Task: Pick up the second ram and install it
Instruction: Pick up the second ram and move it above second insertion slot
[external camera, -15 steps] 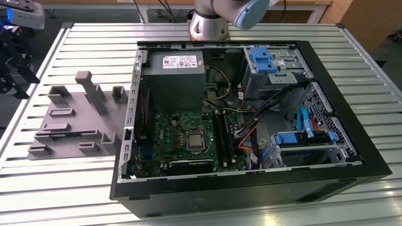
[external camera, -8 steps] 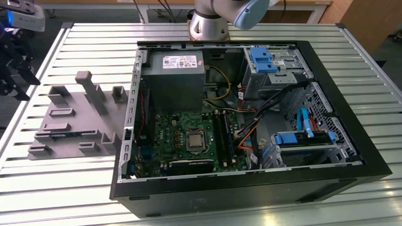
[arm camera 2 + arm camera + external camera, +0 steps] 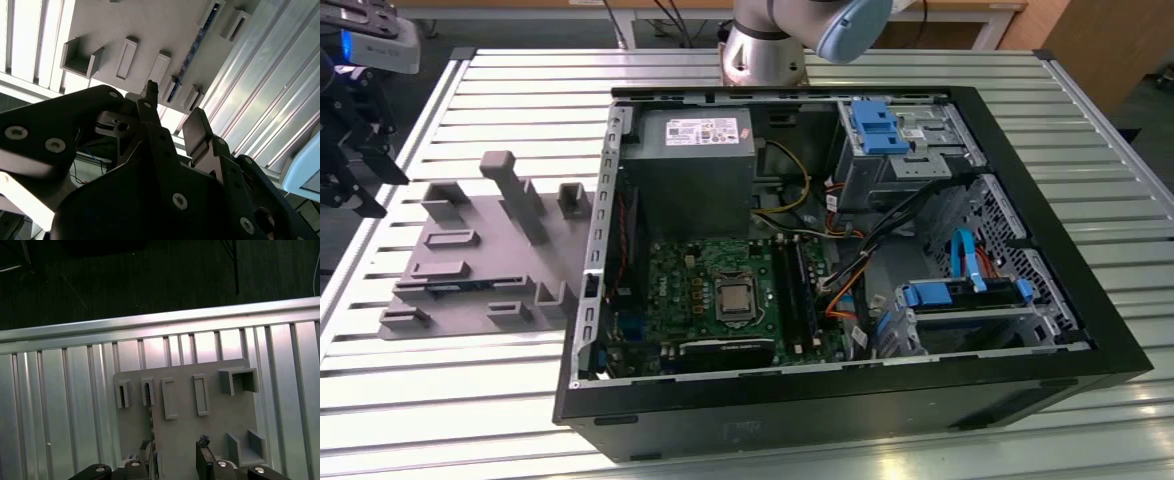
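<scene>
We find the thin bluish-green ram stick with black chips (image 3: 192, 54) standing on edge in a slot of the grey blocky plastic fixture (image 3: 150, 25). In the exterior view the fixture lies at nine o'clock from the open black computer case (image 3: 854, 410), on the ribbed metal counter (image 3: 60, 390). The black gripper (image 3: 173, 452) hovers above, jaws parted and empty. We judge the stick light, stiff and fragile — best pinched gently across its flat faces near the upper edge.

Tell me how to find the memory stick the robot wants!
Look beside the open computer case for the grey plastic block on the metal table. The memory stick stands on its edge in a narrow slot of that block. It is the only thin bluish-green strip with black chips; everything around it is plain grey.
</scene>
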Available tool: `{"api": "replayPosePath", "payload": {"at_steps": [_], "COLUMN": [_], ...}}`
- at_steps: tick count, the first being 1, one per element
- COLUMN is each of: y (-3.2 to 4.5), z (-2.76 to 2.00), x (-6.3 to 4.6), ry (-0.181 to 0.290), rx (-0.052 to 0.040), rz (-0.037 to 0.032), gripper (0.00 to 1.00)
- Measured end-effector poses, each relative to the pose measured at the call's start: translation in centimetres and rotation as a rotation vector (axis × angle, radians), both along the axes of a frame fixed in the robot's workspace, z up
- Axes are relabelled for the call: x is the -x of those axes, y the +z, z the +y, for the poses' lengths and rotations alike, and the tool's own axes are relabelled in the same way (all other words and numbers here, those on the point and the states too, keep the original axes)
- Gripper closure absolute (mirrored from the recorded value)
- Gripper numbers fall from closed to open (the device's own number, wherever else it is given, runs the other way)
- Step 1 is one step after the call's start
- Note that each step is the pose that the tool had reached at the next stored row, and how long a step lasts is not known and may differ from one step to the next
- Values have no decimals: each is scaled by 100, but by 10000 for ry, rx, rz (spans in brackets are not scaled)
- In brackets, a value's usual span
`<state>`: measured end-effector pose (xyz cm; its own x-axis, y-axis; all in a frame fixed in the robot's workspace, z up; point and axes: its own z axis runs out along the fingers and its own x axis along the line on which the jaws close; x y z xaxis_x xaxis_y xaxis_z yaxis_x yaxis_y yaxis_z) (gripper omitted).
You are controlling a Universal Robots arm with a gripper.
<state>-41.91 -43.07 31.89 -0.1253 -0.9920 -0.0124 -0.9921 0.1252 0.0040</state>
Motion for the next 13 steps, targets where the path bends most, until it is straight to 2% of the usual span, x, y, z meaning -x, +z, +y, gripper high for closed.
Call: {"api": "replayPosePath", "payload": {"at_steps": [7,13], "y": [-39,-128], "z": [-17,-56], "x": [3,10], "ry": [316,398], "rx": [0,-1], "rz": [-7,-8], "gripper": [53,53]}}
